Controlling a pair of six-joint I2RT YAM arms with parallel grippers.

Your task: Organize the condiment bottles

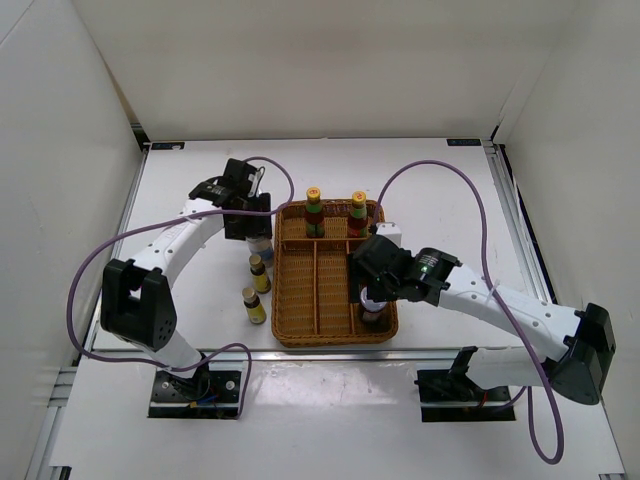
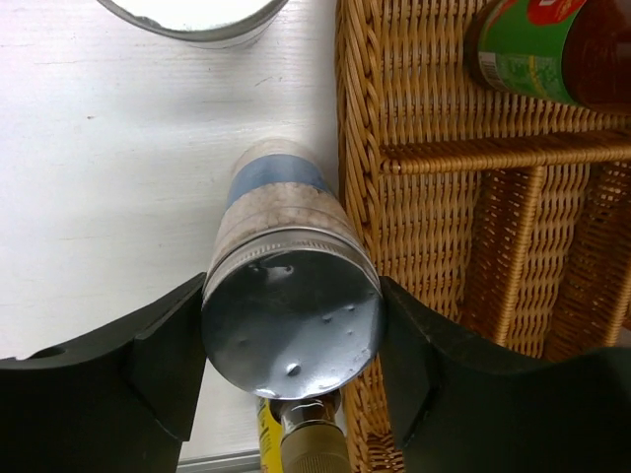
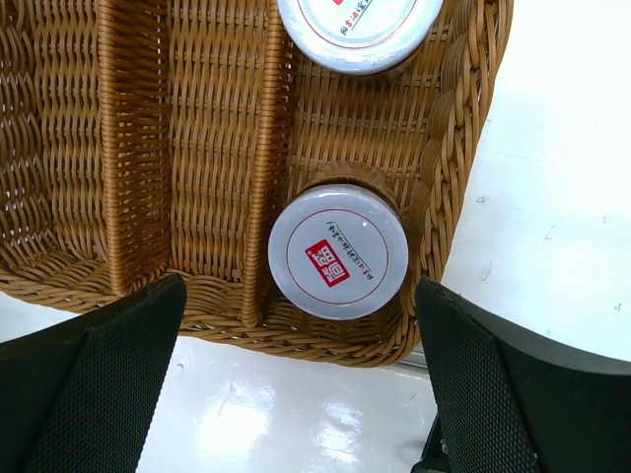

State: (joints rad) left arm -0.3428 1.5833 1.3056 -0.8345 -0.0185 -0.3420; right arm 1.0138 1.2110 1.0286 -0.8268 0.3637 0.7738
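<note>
Left pincer (image 2: 292, 330) stands narrow around the silver-topped white shaker (image 2: 286, 256). Both pads sit flush on the lid's sides with no gap showing, so I'd call that a grip. The shaker is upright on the white table (image 2: 118, 197), right under the pincer.

On the pincer's right the brown wicker tray (image 2: 360, 148) is tight in. Its outer wall is just beside the shaker, and the right pad (image 2: 414, 365) is wedged into that slot. Beyond the pincer there's a silver-rimmed round top (image 2: 192, 15), probably the second shaker. On the held shaker's near side, almost touching, is a tiny yellow bottle (image 2: 311, 443) with a brown cap.

Right pincer (image 3: 301, 296) is wide and holds nothing, hanging over a white-lidded jar (image 3: 337, 251) in the tray's near right corner. A second jar (image 3: 357, 30) sits in the same column beyond it. The two tall yellow-capped bottles (image 1: 314, 210) stand in the back row.

By my read this is the pick-up of the shaker. The next move calls for a straight lift, high enough to clear the wicker rim, then a short carry right into a free compartment. Open room is to the pincer's left and above. Sliding sideways risks snagging the wall, and pulling back risks toppling the tiny bottle.
</note>
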